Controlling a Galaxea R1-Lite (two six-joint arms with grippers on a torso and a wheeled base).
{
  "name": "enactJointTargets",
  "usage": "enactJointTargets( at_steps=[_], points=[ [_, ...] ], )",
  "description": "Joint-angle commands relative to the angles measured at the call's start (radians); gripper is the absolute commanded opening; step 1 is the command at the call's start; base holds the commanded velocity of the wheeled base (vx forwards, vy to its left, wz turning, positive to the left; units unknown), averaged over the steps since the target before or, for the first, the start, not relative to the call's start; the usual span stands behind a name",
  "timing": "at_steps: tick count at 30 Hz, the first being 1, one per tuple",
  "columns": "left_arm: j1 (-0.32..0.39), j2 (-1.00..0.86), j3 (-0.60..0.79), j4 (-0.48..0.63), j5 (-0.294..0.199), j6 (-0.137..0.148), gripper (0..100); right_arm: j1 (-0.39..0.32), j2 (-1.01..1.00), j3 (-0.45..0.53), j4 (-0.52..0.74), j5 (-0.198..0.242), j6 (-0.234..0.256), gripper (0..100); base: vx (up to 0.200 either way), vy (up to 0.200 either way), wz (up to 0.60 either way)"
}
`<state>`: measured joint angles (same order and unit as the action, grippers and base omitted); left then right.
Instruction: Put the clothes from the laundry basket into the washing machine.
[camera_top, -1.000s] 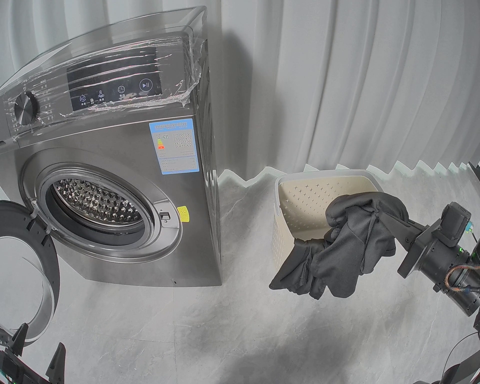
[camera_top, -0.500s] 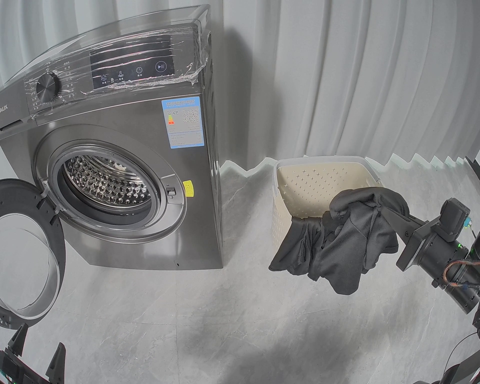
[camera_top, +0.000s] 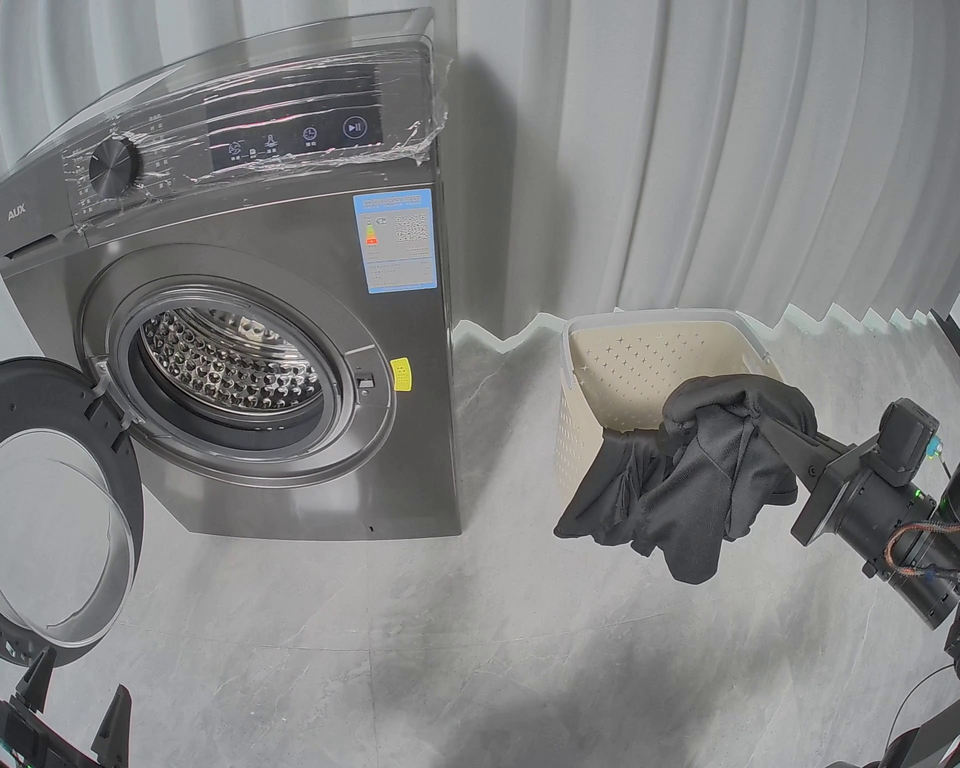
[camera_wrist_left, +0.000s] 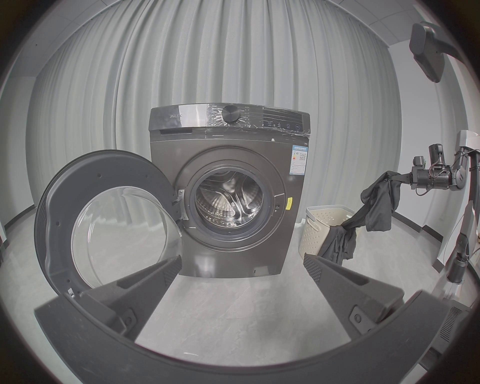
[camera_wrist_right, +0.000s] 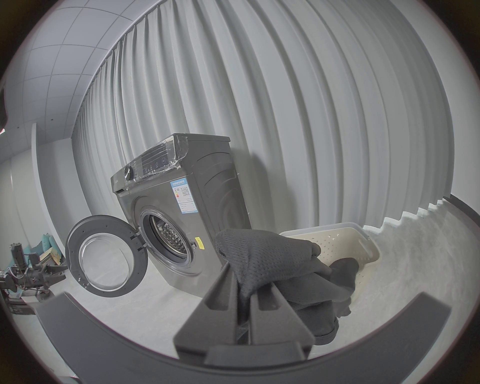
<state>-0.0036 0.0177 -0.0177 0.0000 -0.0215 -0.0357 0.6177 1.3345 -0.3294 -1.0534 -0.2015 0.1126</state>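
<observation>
Your head camera has shifted over the last second: the washing machine (camera_top: 300, 300) and the laundry basket (camera_top: 580, 400) both sit farther right in the head view than before, and nothing on the floor (camera_top: 450, 650) has moved by itself. The right gripper (camera_top: 775, 435) has kept its hold but has moved relative to the basket.

That gripper is clamped on a dark grey garment (camera_top: 700, 480), with its fingers pressed together on a bunched fold. It holds the bunch above the basket's near right corner. The rest of the cloth hangs down from there, and its lower end drapes over the near rim and down the outside wall, so the garment is only partly out of the basket. The cream basket stands on the floor to the right of the machine, in front of the white curtain (camera_top: 700, 150).

The machine's round door (camera_top: 60, 500) is swung fully open to the left, showing the steel drum (camera_top: 230, 365). Your left gripper (camera_top: 85, 672) sits low at the near left, just beside the open door, with its fingers spread apart and nothing between them.
</observation>
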Motion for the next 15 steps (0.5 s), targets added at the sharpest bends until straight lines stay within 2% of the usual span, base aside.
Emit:
enactJointTargets(
  at_steps=[1,11,15],
  points=[
    [0.001,-0.018,0.016,0.0,0.0,0.0,100,0.002,0.002,0.0,0.0,0.007,0.001,0,0.0,0.2,0.0],
    [0.001,-0.018,0.016,0.0,0.0,0.0,100,0.007,0.002,0.004,0.0,0.02,0.001,0,0.0,0.2,0.0],
    [0.001,-0.018,0.016,0.0,0.0,0.0,100,0.008,0.0,0.016,-0.016,0.079,-0.002,0,0.0,0.2,0.0]
  ],
)
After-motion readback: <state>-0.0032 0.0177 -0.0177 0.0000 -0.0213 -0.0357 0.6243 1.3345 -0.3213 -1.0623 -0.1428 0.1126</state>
